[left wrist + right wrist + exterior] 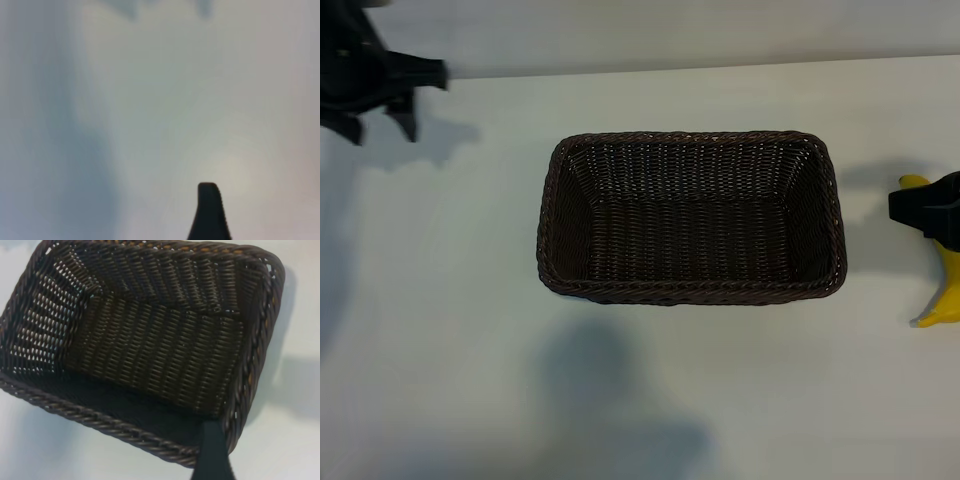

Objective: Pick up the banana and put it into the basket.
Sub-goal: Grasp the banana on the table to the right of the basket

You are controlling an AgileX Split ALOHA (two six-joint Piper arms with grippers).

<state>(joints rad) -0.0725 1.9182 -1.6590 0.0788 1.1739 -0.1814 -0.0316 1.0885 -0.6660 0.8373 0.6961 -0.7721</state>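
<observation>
I've got the basket (690,218) sitting mid-table, its long side running left to right across the exterior view, nothing inside it. The banana (948,290) is off at the far right edge of that view, well apart from the basket's right end, on the white table (450,300). Its long axis runs roughly front to back, one tip showing near the top beside the gripper, the other curling out at the bottom; I can't tell which end is the stem. My right gripper (926,208) is directly over the banana's upper part, jaws fairly wide; I can't tell whether they hold it. My left gripper (380,85) is moving at the top left corner, jaws wide, gripping nothing.
</observation>
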